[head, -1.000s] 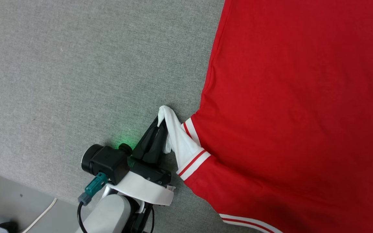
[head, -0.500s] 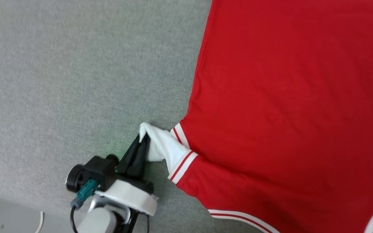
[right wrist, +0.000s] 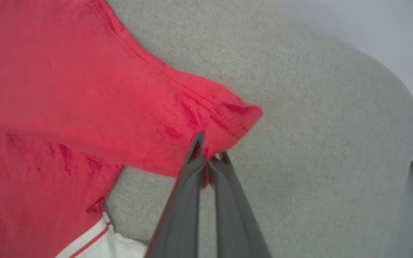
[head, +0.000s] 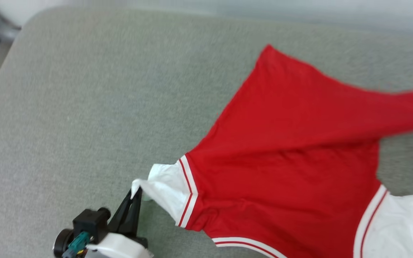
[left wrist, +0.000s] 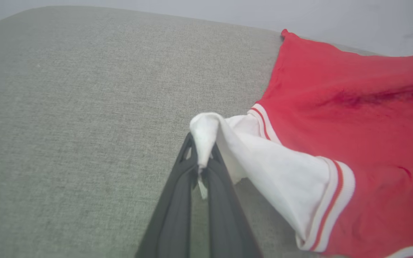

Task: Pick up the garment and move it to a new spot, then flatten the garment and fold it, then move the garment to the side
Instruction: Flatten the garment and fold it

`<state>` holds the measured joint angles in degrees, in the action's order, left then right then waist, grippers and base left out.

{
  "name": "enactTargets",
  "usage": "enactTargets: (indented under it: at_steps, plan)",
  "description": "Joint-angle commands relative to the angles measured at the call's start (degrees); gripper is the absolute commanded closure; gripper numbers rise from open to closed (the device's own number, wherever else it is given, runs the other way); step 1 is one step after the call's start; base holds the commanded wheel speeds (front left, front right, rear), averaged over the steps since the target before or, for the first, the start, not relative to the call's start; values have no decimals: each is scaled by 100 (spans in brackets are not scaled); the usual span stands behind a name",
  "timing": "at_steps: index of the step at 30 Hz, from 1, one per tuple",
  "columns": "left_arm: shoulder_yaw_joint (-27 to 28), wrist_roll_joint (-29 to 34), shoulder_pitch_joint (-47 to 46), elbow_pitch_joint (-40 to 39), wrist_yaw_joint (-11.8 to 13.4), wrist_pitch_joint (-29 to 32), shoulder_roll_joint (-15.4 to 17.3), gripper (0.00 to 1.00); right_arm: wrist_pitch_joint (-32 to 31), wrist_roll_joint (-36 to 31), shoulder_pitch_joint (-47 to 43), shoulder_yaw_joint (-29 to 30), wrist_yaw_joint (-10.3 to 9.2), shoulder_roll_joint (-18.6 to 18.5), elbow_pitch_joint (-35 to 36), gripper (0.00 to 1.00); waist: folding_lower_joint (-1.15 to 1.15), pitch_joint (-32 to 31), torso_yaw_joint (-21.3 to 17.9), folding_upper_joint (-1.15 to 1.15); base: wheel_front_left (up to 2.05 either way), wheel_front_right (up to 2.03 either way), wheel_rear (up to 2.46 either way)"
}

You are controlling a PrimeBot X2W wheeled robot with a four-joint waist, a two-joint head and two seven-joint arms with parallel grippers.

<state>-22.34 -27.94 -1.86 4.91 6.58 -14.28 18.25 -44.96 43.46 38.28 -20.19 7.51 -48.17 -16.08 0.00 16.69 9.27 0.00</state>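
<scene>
Left gripper pinches garment by white sleeve, lower left; right gripper clamps a red corner. Folding underway; more folding, side move remain.

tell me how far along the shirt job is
Done: both grips are made. In hand: the left gripper pinches a white sleeve, the right gripper a red corner, stretching the shirt over the grey cushion. Left: more folding, moving aside; the hem side is being folded over the body.

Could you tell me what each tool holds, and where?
The left tool grips the red jersey shirt by its white sleeve; the right tool, by a red corner.
</scene>
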Motion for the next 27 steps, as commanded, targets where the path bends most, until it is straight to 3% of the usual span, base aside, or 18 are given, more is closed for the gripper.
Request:
enactTargets:
  at_steps: [1, 10, 17, 25, 26, 27]
  plan:
    - [30, -27, 120, -21, 37, 11, 59, 100, 65, 69, -335, 23, -5, -104, 79, 100, 0, -368, -272, 0, 0, 0, 0]
    - [144, -151, 561, -68, 160, 24, 214, 100, 389, 458, -2521, 399, -5, -279, 417, 100, 0, -832, -593, 0, 0, 0, 0]
    - [153, -182, 639, -85, 167, 21, 252, 100, 389, 499, -4046, 668, -5, 61, 544, 100, 0, -924, -715, 0, 0, 0, 0]
    - [160, -208, 640, -20, 134, 5, 299, 100, 556, 418, -4631, 894, -5, 564, 464, 100, 0, -963, -748, 0, 0, 0, 0]
    - [165, -211, 651, -22, 136, 1, 306, 100, 601, 428, -4585, 961, -5, 594, 507, 57, 0, -973, -754, 0, 0, 0, 0]
    - [163, -211, 659, -21, 138, 0, 313, 100, 660, 434, -4524, 1037, -5, 600, 565, 0, 0, -983, -754, 0, 0, 0, 0]
